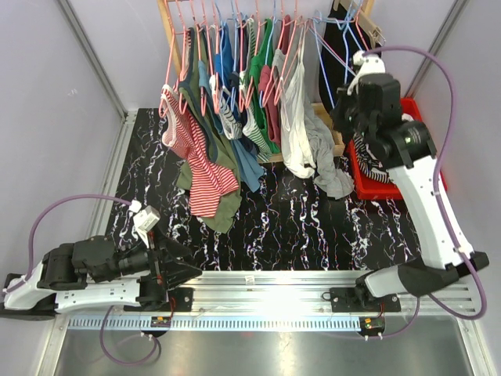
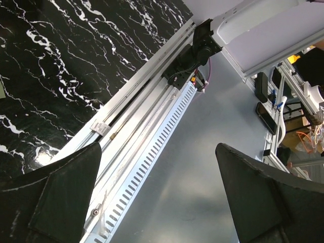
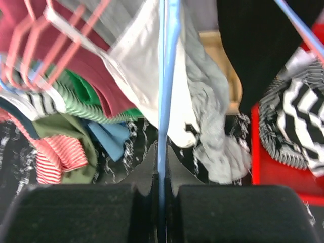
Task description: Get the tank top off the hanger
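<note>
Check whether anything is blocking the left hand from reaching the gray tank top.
Nothing on the table blocks it. The open left hand sits low by its base, and only bare marble table lies between it and the gray tank top. The olive top hangs close to that path.
</note>
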Available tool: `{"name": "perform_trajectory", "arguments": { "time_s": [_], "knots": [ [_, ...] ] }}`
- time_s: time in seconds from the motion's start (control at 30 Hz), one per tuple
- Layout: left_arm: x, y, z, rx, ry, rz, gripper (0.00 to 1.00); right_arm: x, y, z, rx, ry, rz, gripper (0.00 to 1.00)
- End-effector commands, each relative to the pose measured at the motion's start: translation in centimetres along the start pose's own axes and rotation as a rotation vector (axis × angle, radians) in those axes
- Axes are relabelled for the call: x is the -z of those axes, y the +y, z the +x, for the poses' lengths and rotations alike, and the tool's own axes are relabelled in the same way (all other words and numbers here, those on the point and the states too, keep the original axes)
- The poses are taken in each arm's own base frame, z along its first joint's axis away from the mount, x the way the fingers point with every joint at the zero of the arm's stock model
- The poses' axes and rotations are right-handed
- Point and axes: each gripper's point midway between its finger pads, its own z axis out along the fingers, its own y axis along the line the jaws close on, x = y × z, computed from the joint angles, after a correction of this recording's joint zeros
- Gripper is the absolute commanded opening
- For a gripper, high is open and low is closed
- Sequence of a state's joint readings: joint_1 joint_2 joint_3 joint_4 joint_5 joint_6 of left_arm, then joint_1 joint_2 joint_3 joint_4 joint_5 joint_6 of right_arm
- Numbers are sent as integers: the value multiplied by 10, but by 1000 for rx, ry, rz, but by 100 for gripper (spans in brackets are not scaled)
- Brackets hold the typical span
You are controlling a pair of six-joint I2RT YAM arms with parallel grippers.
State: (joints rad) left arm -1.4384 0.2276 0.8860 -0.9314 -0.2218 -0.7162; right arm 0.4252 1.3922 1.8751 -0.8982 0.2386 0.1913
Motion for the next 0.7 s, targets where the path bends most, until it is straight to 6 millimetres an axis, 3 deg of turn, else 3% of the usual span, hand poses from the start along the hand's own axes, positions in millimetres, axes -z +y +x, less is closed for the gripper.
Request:
{"name": "perform_trajectory", "arguments": {
  "time_s": [0.0,0.07,0.17,0.23,0.27,0.3,0.37,0.5,0.67],
  "knots": [
    [-1,-15,-13,-1,-57,77,99,-4,19,-49,-1,-105,-150,0],
    [-1,-16,-13,-1,-58,80,99,-7,18,-63,-16,-120,-171,0],
    [-1,-16,-12,-3,-57,81,99,-37,10,-66,-31,-79,-154,0],
    [-1,-16,-12,-2,-60,85,99,-49,3,-62,-49,-37,-142,0],
    [-1,-16,-12,-1,-60,85,99,-48,2,-72,-49,-55,-143,0],
    [-1,-17,-13,0,-61,88,99,-63,0,-60,-46,-4,-129,0],
    [0,-17,-13,6,-66,91,99,-78,-3,-58,-39,16,-108,0],
    [1,-16,-11,15,-70,98,99,-96,-25,-47,-31,68,7,0],
    [2,-16,-13,17,-77,99,99,-108,-32,-36,-22,104,28,0]
  ]
}}
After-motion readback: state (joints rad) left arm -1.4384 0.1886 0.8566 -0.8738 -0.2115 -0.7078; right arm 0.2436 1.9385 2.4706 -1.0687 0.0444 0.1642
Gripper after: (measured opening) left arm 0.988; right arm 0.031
